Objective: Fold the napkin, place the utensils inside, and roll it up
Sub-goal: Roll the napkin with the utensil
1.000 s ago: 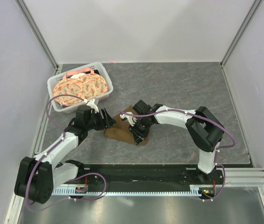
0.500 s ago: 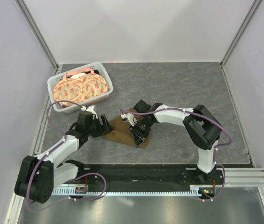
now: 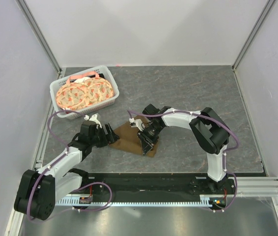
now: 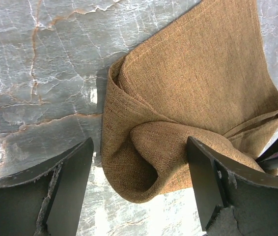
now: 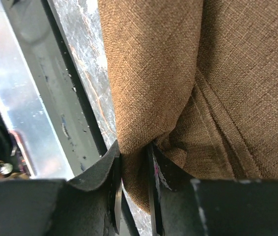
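Pinching a bunched fold of the napkin [image 5: 178,73] in the right end effector [image 5: 134,169], jaws drawn close together with only squeezed brown cloth in the narrow gap. Gripping at the napkin's near right corner, with the cloth rising from the grip in a thick gathered ridge and a metal rail [image 5: 26,98] showing beyond the edge of the table in the wrist view.

Holding the left end effector [image 4: 140,167] spread wide and grasping nothing, its fingers [image 4: 70,191] standing on either side of the napkin's rounded, tucked-over corner. Facing down at the marbled grey table [image 4: 41,59], with the cloth lying loose in the gap. Not showing clearly whether the right-hand finger is brushing the cloth.

Resting the napkin [image 3: 128,139] on the table toward its near middle, between the two arms, folded over into a rumpled, roughly rectangular bundle with layered edges showing. Reaching in with the left end effector [image 3: 110,135] at the napkin's left end and with the right end effector [image 3: 147,142] on its near right corner.

Leaving a white slatted basket [image 3: 59,88] with orange-patterned cloth items standing well apart at the far left of the table.
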